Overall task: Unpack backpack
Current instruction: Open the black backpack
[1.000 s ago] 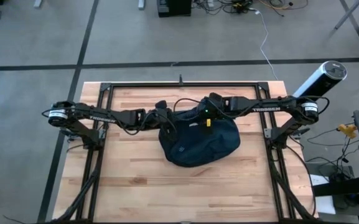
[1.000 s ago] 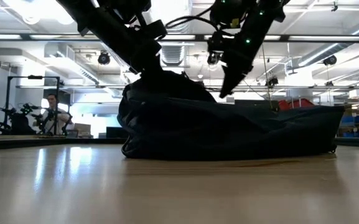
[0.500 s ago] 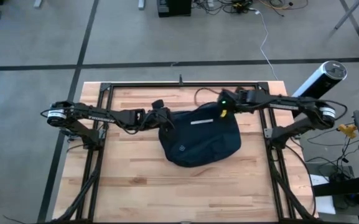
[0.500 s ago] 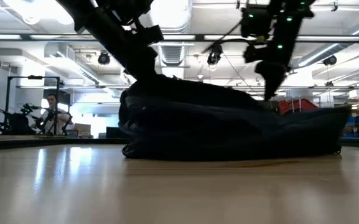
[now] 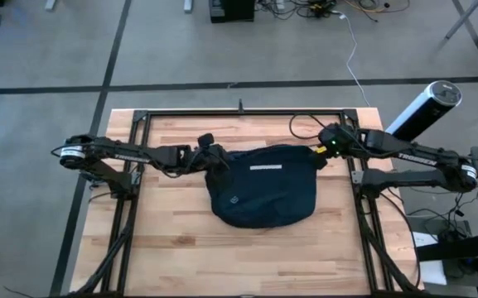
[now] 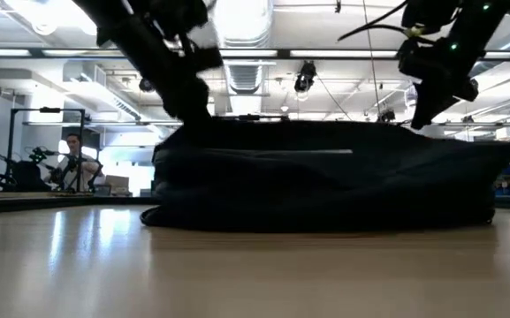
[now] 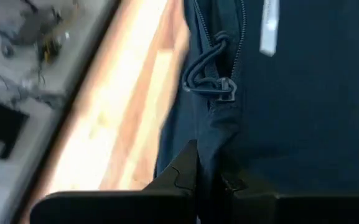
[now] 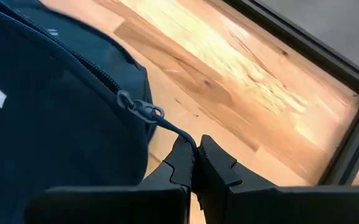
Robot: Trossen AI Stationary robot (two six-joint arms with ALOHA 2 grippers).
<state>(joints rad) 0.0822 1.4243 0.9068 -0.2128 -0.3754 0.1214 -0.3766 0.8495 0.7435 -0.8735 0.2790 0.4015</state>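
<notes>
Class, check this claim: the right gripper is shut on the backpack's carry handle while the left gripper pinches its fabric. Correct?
Not quite. The right gripper is shut on the zipper pull cord, not a carry handle, as the right wrist view shows. The left gripper does pinch the backpack fabric.

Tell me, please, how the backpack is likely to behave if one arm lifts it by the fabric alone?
The backpack would probably sag and fold: it lies slumped and rounded on the table, so it looks soft. It likely stretches before rising, since the left gripper pinches fabric while the right gripper holds the zipper cord taut. Its weight cannot be judged.
</notes>
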